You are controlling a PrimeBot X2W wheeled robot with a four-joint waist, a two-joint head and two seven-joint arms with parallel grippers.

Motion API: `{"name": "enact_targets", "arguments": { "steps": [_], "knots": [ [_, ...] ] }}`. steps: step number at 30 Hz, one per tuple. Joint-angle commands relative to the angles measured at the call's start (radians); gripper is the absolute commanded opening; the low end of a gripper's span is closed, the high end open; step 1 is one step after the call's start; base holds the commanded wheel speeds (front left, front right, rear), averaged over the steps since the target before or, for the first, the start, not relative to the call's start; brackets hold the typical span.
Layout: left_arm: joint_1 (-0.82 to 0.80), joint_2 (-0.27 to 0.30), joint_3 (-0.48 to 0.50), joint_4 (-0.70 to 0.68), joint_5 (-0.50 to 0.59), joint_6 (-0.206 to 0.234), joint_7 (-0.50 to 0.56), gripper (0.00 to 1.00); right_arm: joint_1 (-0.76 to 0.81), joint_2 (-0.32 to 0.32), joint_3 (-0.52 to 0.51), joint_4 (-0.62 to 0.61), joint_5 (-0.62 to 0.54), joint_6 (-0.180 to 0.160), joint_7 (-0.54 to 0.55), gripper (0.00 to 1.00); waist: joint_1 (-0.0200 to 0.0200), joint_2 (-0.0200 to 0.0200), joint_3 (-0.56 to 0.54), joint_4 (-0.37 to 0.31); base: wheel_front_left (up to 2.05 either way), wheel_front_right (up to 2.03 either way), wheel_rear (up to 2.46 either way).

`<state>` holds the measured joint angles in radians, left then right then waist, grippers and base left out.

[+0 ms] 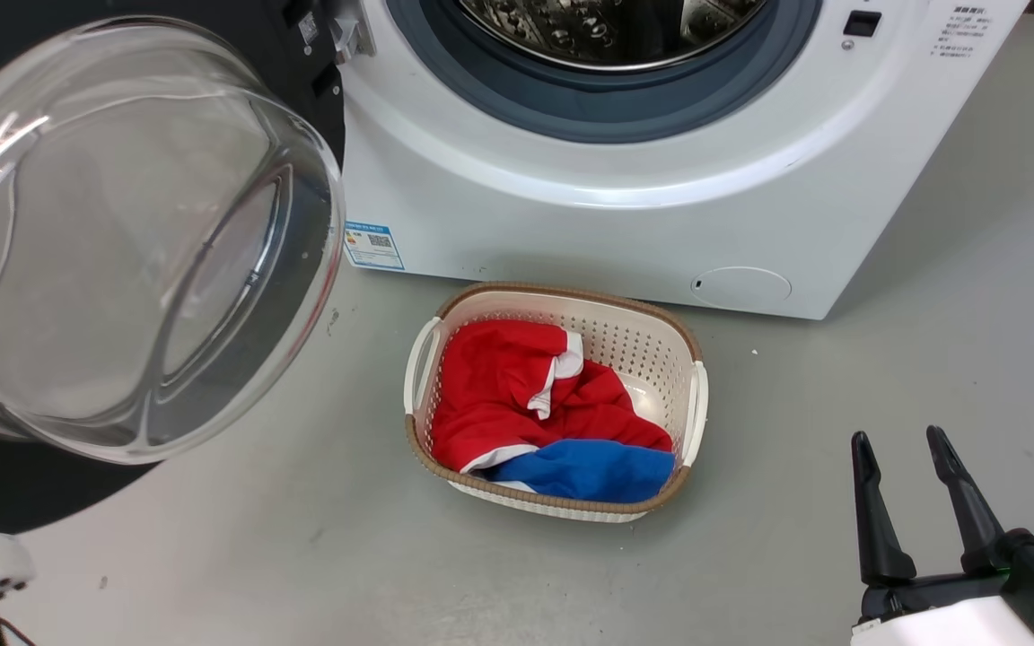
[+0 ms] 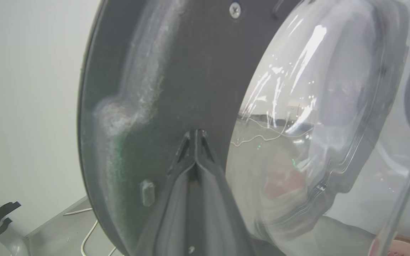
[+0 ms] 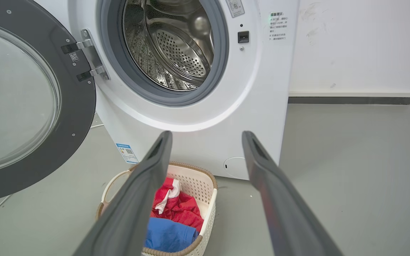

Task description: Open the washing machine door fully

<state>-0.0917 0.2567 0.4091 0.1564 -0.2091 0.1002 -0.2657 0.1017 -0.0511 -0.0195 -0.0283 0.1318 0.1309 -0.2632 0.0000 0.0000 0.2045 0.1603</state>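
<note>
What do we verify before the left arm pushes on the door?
1. washing machine door off the drum mouth: ok, standing wide; fully open, cannot tell.
2. left tool shut, tips at the door's dark inner ring: ok; contact, cannot tell.
3. right tool open, apart from door and laundry basket: ok.
4. Basket outside the door's swing: ok.
5. Room behind the door, with a cable on the floor: cannot tell.
</note>
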Motion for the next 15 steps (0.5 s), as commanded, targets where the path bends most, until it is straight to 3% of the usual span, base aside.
{"name": "enact_targets", "arguments": {
  "steps": [1,15],
  "knots": [
    [-0.023,0.021,0.022,0.021,-0.007,-0.003,0.002,0.0,-0.014,0.002,-0.001,-0.003,-0.006,0.0,-0.002,1.0,0.0,0.0,0.007,-0.003,0.0,0.0,0.0],
    [-0.179,0.119,0.078,0.272,-0.031,-0.084,0.002,0.0,-0.038,0.002,-0.01,-0.008,-0.016,0.0,-0.002,1.0,0.0,0.0,0.05,-0.01,0.0,0.0,0.0]
  ]
}}
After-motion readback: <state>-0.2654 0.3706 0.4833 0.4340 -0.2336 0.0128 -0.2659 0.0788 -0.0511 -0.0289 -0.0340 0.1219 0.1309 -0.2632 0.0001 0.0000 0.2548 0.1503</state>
